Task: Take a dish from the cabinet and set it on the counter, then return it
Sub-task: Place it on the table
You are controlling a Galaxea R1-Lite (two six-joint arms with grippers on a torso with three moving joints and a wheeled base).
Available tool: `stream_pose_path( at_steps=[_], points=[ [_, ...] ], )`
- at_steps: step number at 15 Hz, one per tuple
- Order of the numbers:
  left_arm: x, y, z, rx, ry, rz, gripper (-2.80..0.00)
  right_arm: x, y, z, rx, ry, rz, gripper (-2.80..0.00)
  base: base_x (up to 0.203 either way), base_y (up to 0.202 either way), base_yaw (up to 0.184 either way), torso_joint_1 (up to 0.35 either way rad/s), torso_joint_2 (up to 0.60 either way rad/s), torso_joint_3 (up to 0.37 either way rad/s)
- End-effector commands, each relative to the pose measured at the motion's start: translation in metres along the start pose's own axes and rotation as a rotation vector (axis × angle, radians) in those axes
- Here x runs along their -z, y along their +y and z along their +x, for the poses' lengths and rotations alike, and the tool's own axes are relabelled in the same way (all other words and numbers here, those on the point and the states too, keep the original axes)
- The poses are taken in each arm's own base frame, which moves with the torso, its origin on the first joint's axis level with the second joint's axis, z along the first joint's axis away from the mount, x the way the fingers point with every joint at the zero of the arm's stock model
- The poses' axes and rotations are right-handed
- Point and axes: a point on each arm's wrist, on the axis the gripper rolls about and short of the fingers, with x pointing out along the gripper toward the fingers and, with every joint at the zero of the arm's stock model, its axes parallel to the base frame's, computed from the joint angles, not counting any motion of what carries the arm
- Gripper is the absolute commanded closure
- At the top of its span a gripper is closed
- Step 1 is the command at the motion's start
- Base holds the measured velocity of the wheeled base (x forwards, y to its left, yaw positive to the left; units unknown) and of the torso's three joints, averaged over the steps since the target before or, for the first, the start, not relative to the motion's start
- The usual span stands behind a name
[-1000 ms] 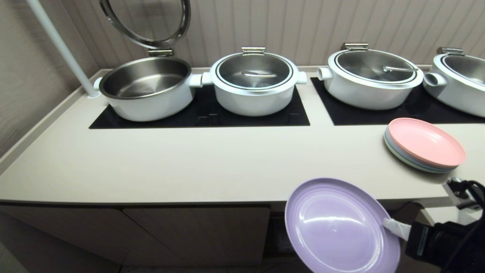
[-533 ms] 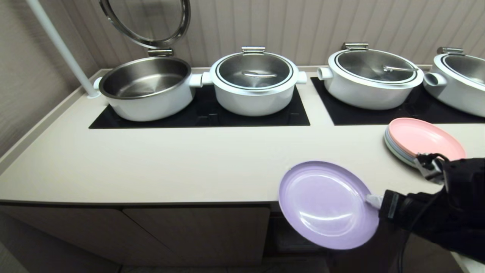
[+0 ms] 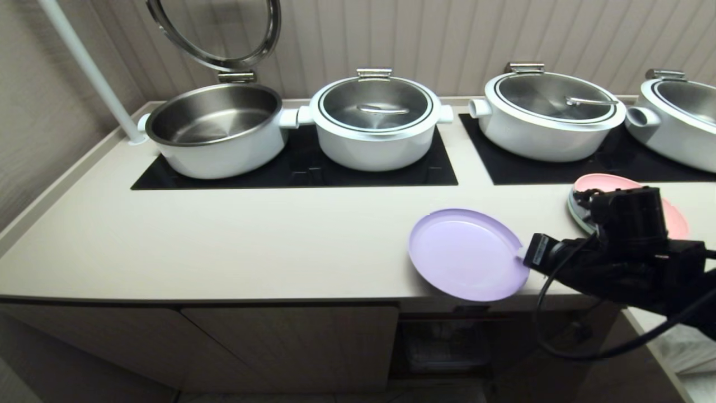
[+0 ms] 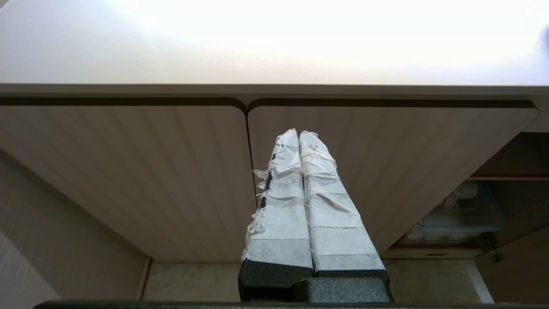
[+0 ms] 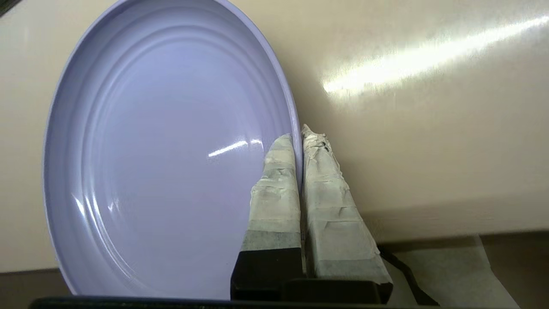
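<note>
Setting the dish (image 3: 467,254) on the counter (image 3: 251,240), front edge: the right gripper (image 3: 523,257) is pinching its rim, so next it's probably letting go; left gripper (image 4: 299,137) is clenched, idling by the cabinet (image 4: 128,171).

Dish (image 3: 467,254): smooth, glossy plastic. Counter (image 3: 251,240): smooth, satin sheen, with glossy black glass panels (image 3: 296,168). Pots (image 3: 215,131): brushed metal interiors. Right gripper (image 5: 300,141) fingers: wrinkled matt tape.
</note>
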Motion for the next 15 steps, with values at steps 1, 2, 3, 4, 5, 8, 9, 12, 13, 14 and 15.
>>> stream_pose_path(
  at_steps=[1,2,3,4,5,8,9,12,13,14,15],
  points=[
    [0.000,0.000,0.000,0.000,-0.001,-0.001,0.00,-0.007,-0.003,0.027,0.029,0.004,0.016,0.00,0.000,0.000,0.000,0.000,0.00,0.000],
    [0.000,0.000,0.000,0.000,-0.001,-0.001,0.00,-0.011,-0.003,0.034,0.033,-0.002,0.020,0.00,0.000,0.000,0.000,0.000,0.00,0.000],
    [0.000,0.000,0.000,0.000,-0.001,-0.001,0.00,-0.013,-0.003,0.040,0.035,-0.004,0.023,0.00,0.000,0.000,0.000,0.000,0.00,0.000],
    [0.000,0.000,0.000,0.000,-0.001,-0.001,0.00,-0.015,-0.003,0.045,0.033,-0.005,0.027,0.00,0.000,0.000,0.000,0.000,0.00,0.000],
    [0.000,0.000,0.000,0.000,-0.002,-0.001,0.00,-0.018,-0.003,0.049,0.030,-0.007,0.040,0.00,0.000,0.000,0.000,0.000,0.00,0.000],
    [0.000,0.000,0.000,0.000,-0.001,-0.001,0.00,-0.020,-0.003,0.056,0.032,-0.009,0.051,0.00,0.000,0.000,0.000,0.000,0.00,0.000],
    [0.000,0.000,0.000,0.000,-0.001,-0.001,0.00,-0.020,-0.002,0.058,0.032,-0.009,0.051,0.00,0.000,0.000,0.000,0.000,0.00,0.000],
    [0.000,0.000,0.000,0.000,-0.001,-0.001,0.00,-0.020,-0.003,0.061,0.035,-0.009,0.052,0.00,0.000,0.000,0.000,0.000,0.00,0.000],
    [0.000,0.000,0.000,0.000,-0.001,-0.001,0.00,-0.020,-0.003,0.061,0.035,-0.009,0.052,0.00,0.000,0.000,0.000,0.000,0.00,0.000],
    [0.000,0.000,0.000,0.000,-0.001,-0.001,0.00,-0.020,-0.003,0.061,0.034,-0.011,0.052,0.00,0.000,0.000,0.000,0.000,0.00,0.000],
    [0.000,0.000,0.000,0.000,-0.001,-0.001,0.00,-0.020,-0.003,0.061,0.032,-0.013,0.052,0.00,0.000,0.000,0.000,0.000,0.00,0.000]
  ],
)
